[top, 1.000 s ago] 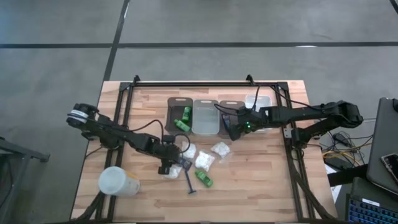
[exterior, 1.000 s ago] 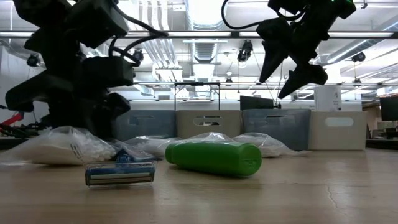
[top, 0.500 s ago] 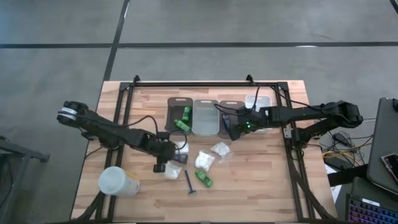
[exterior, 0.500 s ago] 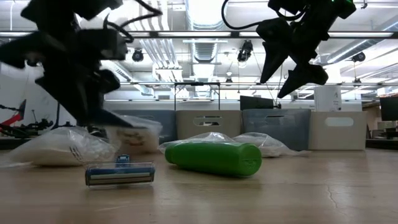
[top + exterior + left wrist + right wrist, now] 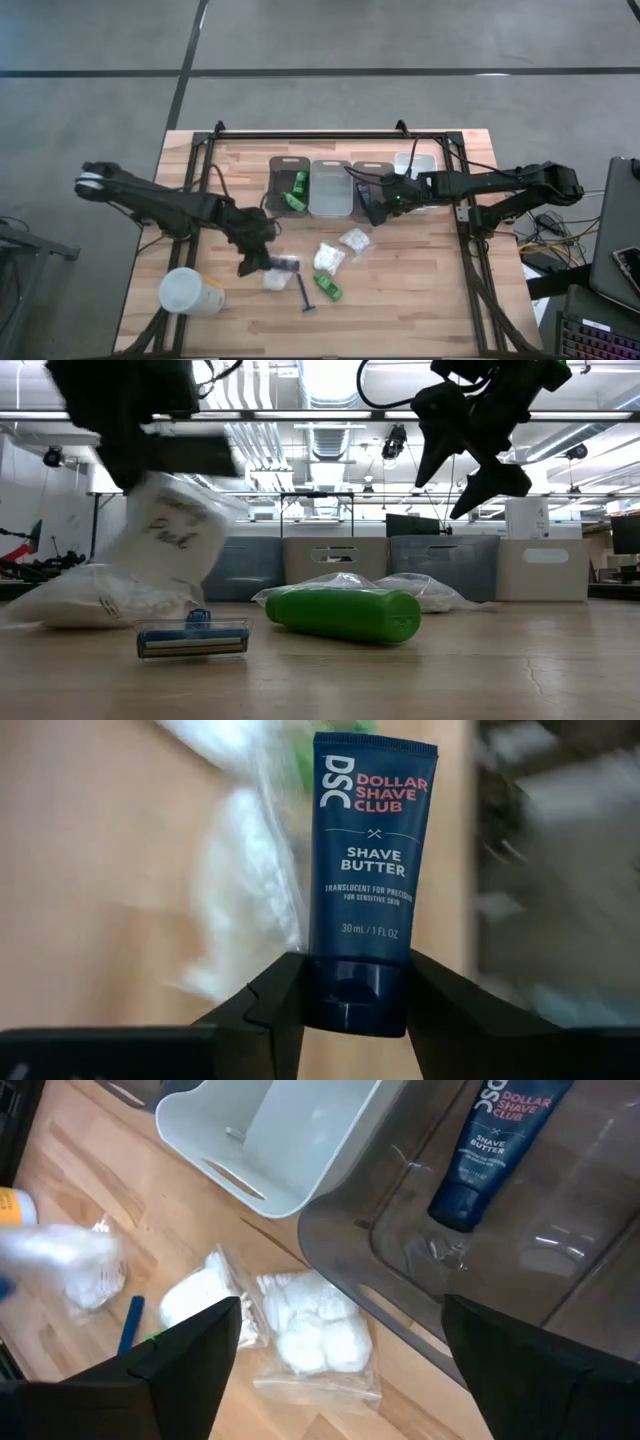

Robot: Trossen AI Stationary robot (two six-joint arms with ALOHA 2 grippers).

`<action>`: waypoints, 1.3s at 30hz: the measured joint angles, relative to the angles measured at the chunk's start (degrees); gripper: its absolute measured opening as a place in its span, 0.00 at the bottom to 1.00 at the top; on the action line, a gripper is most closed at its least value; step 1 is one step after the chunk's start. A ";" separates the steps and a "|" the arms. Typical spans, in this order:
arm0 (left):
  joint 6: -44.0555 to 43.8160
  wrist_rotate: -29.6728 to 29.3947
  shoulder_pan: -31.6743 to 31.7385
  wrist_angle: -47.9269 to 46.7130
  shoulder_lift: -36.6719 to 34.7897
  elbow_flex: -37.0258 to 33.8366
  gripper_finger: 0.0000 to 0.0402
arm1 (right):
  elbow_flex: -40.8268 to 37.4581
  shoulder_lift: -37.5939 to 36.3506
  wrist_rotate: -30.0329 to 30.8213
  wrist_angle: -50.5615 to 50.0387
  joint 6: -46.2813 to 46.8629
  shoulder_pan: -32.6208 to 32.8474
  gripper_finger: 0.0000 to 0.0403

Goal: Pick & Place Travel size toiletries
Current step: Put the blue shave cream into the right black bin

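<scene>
My left gripper [image 5: 260, 263] is shut on a dark blue "Shave Butter" tube [image 5: 368, 850], left of the table's middle; the tube also shows in the high view [image 5: 285, 263]. A white packet [image 5: 275, 279] lies just near of it. In the low view a blurred white thing [image 5: 168, 540] hangs under this gripper; I cannot tell what it is. A razor [image 5: 305, 293], a green bottle [image 5: 329, 289] and two white packets [image 5: 328, 257] [image 5: 354, 241] lie on the table. My right gripper [image 5: 372, 207] is open and empty, above the third bin's near end. My left gripper pinches the tube's cap end [image 5: 355, 1005] between its two fingers [image 5: 275, 1005]. The fingers lie along the tube, coming steeply down from the table's left. The tube sticks straight out past the fingertips, label up, lifted off the table.
Four bins stand in a row at the back: one [image 5: 279, 172] holds green bottles [image 5: 295, 190], one is clear [image 5: 331, 187], the dark third [image 5: 400, 1270] holds another tube [image 5: 500, 1140], the last is white [image 5: 418, 163]. A large white cylinder [image 5: 188, 292] stands near left.
My left gripper has risen from the pile with the tube and drawn a little toward the table's left. The blurred white thing in the low view has come up beneath it.
</scene>
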 joint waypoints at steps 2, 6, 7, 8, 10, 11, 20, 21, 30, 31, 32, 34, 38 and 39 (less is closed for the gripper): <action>-0.91 -11.71 0.14 -1.29 -1.26 0.15 0.36 | 0.00 0.00 0.04 0.05 0.00 0.00 0.86; -4.99 -10.72 1.25 1.93 -3.92 0.25 0.36 | 0.00 0.00 0.05 0.09 0.42 0.00 0.87; -5.22 -4.40 1.64 4.64 -4.40 -0.10 0.36 | 0.00 0.00 0.07 0.09 0.39 0.00 0.87; -5.61 0.09 1.78 5.55 -4.61 -0.49 0.36 | 0.00 0.00 0.06 0.11 0.40 0.00 0.87; -6.19 1.42 1.69 3.52 -4.38 -1.22 0.36 | 0.00 0.00 0.07 0.09 0.36 0.00 0.86; -6.03 0.36 1.54 2.16 -4.09 -1.47 0.36 | 0.00 0.00 0.07 0.09 0.29 0.00 0.85; -11.85 -1.12 1.64 2.97 -2.31 -2.97 0.36 | 0.00 0.00 0.20 0.07 0.35 0.00 0.78; -11.99 -2.10 1.97 2.57 -2.10 -3.06 0.37 | 0.00 0.00 0.20 0.07 0.35 0.00 0.78; -7.88 -11.98 -0.55 -3.26 0.50 -2.99 0.50 | 0.00 0.00 0.44 0.01 0.31 0.00 0.80; -7.48 -11.77 -1.00 -4.23 1.06 -2.98 0.52 | 0.00 0.00 0.44 -0.01 0.32 0.00 0.81; -6.67 -11.35 -1.52 -5.07 1.74 -2.97 0.54 | 0.00 0.00 0.47 -0.03 0.33 0.00 0.82; -4.44 -10.51 -2.52 -5.07 2.79 -2.99 0.56 | 0.00 0.00 0.47 -0.04 0.28 0.00 0.83; -2.20 -11.03 -3.93 -3.01 4.90 -2.97 0.57 | 0.00 0.00 0.47 -0.05 0.17 0.00 0.86; -1.19 -11.29 -4.18 -1.98 5.52 -2.97 0.57 | 0.00 0.00 0.47 -0.06 0.17 0.00 0.86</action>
